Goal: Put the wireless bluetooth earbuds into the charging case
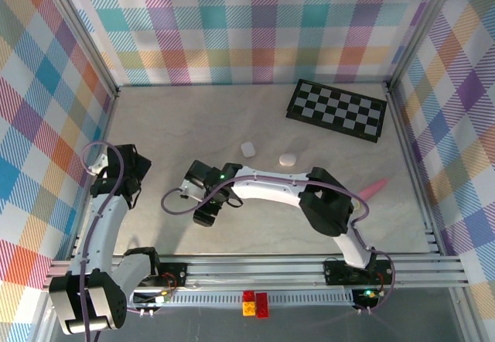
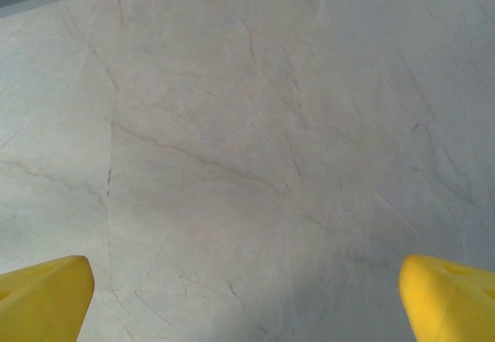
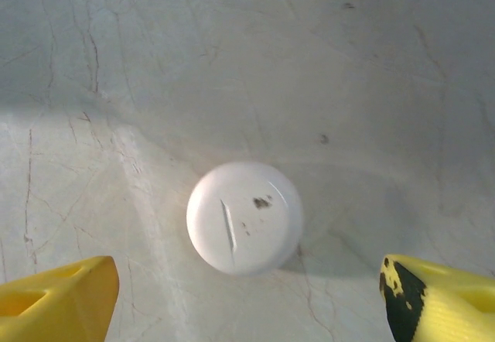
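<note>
Right claw point(image 3: 247, 284): apart, above charging case point(image 3: 245, 218)
Left claw point(image 2: 246, 284): apart, above counter point(image 2: 232, 125)
Risk: we expect the smooth case slipping sideways

Pastel plaid walls point(image 1: 232, 25) boxed in 3 sides, w/ metal corner posts point(image 1: 81, 36). Tabletop point(image 1: 178, 125) was pale beige, marble-look, thin dark veins thru it. Silver rails point(image 1: 255, 268) ran along the near edge. Light was soft & even, shadows faint.
</note>
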### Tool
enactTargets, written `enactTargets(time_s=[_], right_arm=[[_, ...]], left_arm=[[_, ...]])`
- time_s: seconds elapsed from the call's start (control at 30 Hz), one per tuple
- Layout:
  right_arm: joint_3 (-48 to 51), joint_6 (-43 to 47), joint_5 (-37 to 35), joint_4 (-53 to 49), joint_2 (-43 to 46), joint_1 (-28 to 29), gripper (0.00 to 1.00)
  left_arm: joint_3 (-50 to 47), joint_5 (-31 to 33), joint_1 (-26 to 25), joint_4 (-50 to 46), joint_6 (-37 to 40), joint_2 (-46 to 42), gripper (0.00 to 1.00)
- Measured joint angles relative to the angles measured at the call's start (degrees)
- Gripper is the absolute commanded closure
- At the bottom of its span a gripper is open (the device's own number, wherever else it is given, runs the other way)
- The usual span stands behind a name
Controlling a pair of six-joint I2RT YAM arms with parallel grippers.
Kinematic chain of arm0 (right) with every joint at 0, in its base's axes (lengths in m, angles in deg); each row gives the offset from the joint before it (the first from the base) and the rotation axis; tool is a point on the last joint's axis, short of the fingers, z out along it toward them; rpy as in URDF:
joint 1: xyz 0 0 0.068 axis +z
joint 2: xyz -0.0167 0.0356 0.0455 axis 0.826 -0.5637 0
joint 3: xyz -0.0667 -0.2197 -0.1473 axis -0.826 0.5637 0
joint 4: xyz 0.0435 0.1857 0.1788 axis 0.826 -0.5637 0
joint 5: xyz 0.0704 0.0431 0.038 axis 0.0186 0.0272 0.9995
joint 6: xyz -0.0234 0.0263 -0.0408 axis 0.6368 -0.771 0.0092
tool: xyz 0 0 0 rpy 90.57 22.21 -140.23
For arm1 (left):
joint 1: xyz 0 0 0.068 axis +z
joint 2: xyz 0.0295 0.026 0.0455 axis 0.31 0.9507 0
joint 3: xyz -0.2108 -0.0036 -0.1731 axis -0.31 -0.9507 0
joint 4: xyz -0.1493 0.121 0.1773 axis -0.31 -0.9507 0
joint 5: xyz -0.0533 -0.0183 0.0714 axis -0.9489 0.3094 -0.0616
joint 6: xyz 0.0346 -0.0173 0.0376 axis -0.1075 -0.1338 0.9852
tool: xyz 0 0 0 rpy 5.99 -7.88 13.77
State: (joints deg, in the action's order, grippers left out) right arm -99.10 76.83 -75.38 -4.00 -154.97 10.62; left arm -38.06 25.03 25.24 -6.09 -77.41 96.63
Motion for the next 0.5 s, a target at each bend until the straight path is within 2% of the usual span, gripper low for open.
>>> enactTargets(time_s=[0.3,0.5], right_arm=[[-8.37,0.79,-0.13,-5.38,-8.13,0.52,0.18],[-9.88,0.57,-0.7,-7.45,-10.43,0.52,0.31]], left_arm=[[-0.04,-1.7,0.48,-0.24,-0.2,-0.02,0.0],[-0.04,-1.84,0.48,-0.24,-0.2,-0.02,0.0]])
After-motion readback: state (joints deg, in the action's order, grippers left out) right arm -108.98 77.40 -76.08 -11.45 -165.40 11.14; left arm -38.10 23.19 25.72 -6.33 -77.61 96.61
